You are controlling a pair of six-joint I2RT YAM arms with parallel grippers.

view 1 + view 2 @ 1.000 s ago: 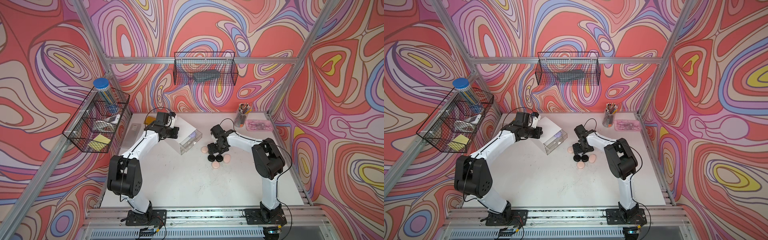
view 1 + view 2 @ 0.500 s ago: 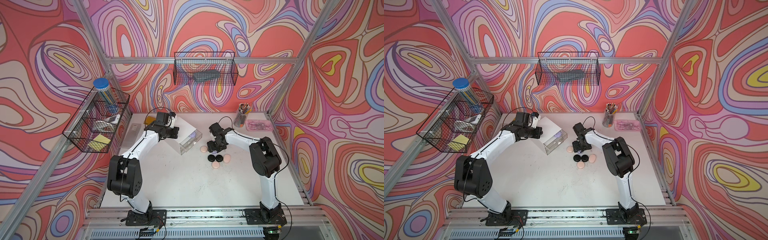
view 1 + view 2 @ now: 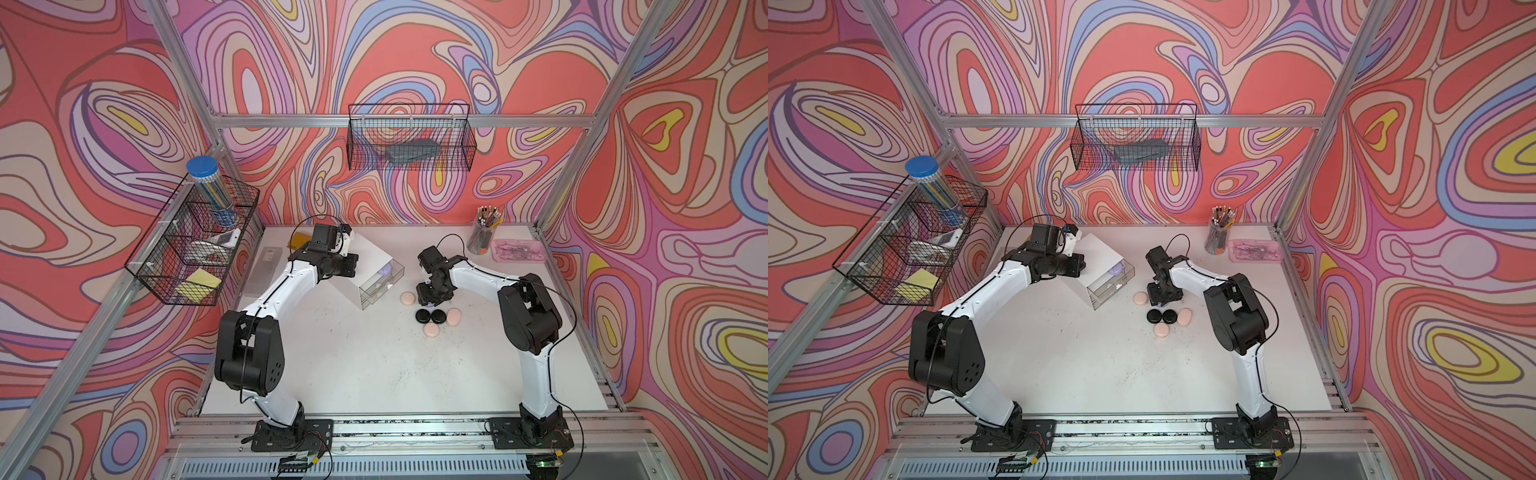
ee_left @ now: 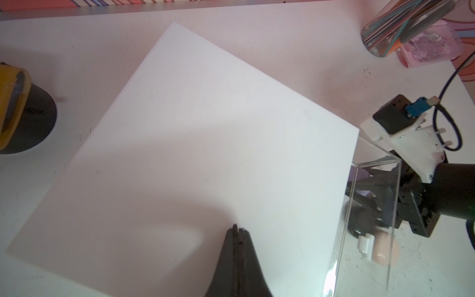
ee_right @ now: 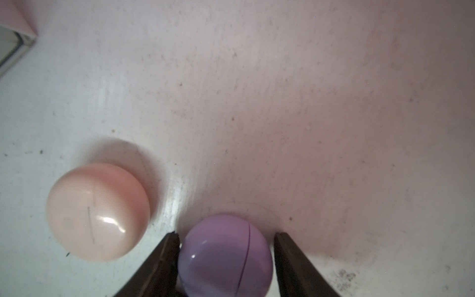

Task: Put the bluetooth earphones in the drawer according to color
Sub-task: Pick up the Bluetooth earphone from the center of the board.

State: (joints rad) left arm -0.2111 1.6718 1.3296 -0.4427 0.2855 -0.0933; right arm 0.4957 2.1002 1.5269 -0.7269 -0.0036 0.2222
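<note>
On the white tabletop [image 3: 353,365], the right gripper [image 5: 226,237] narrowly straddles a lilac round earphone case [image 5: 225,257] (one pad [image 5: 164,257] touching, unclamped). Next: squeeze, lift, carry to the open clear drawer [image 3: 395,272] of the white cabinet [image 3: 365,259]; left gripper [image 4: 237,231], shut, rests atop it.

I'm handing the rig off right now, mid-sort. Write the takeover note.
Left gripper: shut, tips over the white top of the drawer cabinet.
Right gripper: open, straddling the loose lilac case on the table; one finger touches it, not clamped.
Done: the stored lilac case lies in the pulled-out top drawer.
Left: the loose lilac case, three pink cases and two black cases, all on the table.
</note>
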